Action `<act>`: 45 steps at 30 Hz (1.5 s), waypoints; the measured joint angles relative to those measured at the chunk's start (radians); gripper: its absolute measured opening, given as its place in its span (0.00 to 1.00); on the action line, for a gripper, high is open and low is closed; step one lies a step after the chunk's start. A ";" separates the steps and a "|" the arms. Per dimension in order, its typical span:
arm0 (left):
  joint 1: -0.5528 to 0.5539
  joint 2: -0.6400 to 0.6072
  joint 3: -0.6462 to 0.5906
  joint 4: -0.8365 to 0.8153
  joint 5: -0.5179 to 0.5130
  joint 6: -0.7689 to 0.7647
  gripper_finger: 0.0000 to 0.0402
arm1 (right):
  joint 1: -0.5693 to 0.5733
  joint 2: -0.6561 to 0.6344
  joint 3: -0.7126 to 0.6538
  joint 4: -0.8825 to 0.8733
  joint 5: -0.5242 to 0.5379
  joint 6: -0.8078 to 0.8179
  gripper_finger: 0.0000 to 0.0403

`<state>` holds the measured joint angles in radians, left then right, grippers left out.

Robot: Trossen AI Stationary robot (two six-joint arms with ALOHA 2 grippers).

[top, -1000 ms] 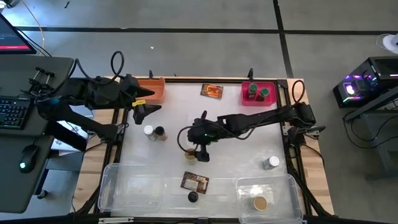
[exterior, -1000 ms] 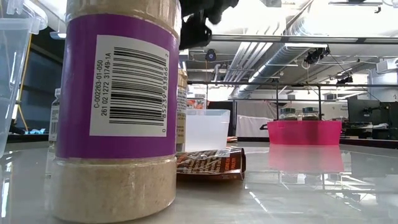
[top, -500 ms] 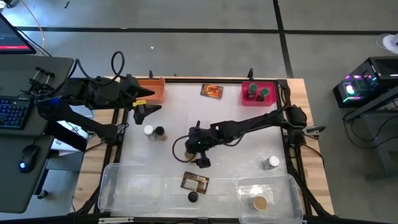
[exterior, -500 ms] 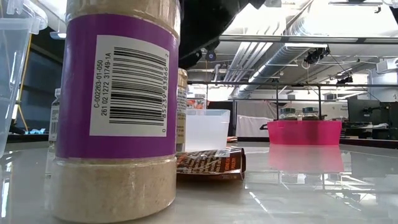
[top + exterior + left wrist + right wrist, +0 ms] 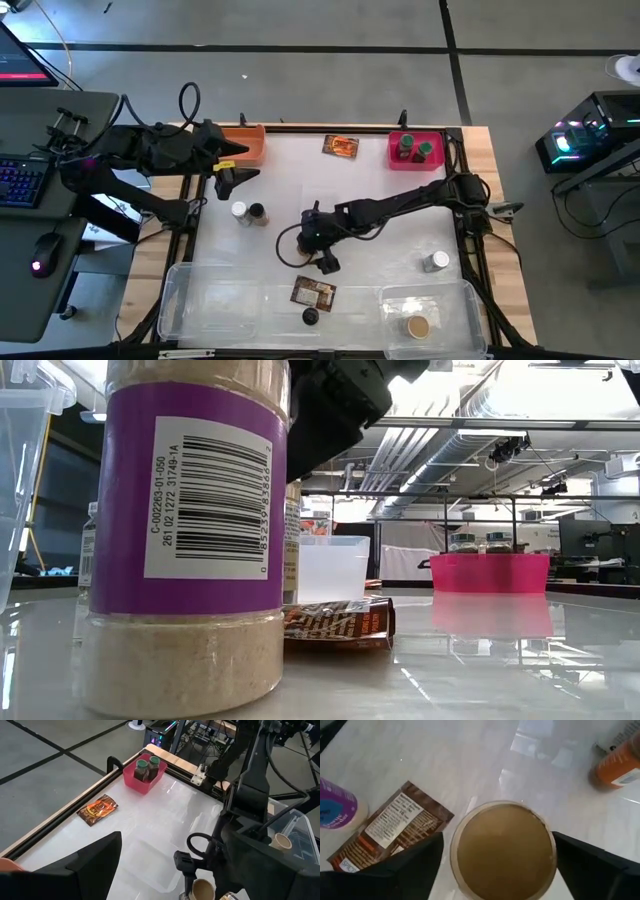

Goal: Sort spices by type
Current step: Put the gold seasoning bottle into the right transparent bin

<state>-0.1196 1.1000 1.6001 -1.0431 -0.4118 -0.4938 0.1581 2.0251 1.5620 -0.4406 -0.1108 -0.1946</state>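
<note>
Our right gripper (image 5: 502, 857) stood wide open directly above the tan-lidded jar (image 5: 503, 851), one finger (image 5: 395, 875) on either side of the lid, apart from the jar. We saw that jar near the table's (image 5: 380, 200) centre, where the right gripper (image 5: 312, 243) hung. A brown packet (image 5: 313, 292) lay just beyond it at about six o'clock, with a black-lidded jar (image 5: 310, 317) below that. Toward nine o'clock stood a white-lidded jar (image 5: 239, 210) beside a dark jar (image 5: 257, 212). An orange packet (image 5: 341, 146) lay at twelve o'clock, and the pink bin (image 5: 416, 150) at one o'clock held two green-lidded jars (image 5: 413, 149). Our left gripper (image 5: 237, 172) waited wide open near the orange bin (image 5: 245, 142) at ten o'clock.
</note>
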 joint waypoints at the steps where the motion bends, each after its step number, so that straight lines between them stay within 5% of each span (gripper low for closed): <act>1: 0.000 0.000 0.000 0.000 0.000 0.000 0.86 | 0.000 0.000 0.000 -0.003 0.002 0.000 0.84; 7: 0.000 0.000 0.000 0.000 0.000 0.007 0.86 | 0.001 0.000 0.000 0.000 0.002 -0.008 0.68; 13: 0.000 0.000 0.000 -0.002 0.000 0.028 0.86 | -0.005 -0.064 0.017 -0.041 -0.018 0.032 0.68; 18: 0.000 0.000 0.000 -0.002 -0.002 0.053 0.86 | -0.003 -0.247 0.068 -0.046 0.067 -0.001 0.68; 25: 0.001 0.000 0.000 -0.002 -0.040 0.105 0.86 | 0.077 -0.456 0.069 -0.162 0.135 -0.441 0.68; 31: 0.001 0.000 0.000 -0.002 -0.067 0.098 0.86 | 0.139 -0.529 0.068 -0.013 0.181 -0.331 0.68; 37: 0.001 0.000 0.000 -0.001 -0.067 0.071 0.86 | 0.198 -0.588 0.068 0.340 -0.027 -0.293 0.68; 45: 0.001 0.000 0.000 0.002 -0.070 0.058 0.86 | 0.251 -0.681 0.069 0.529 -0.228 0.080 0.68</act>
<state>-0.1184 1.0996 1.6005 -1.0416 -0.4820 -0.4355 0.4093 1.3438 1.6310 0.0880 -0.3390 -0.1144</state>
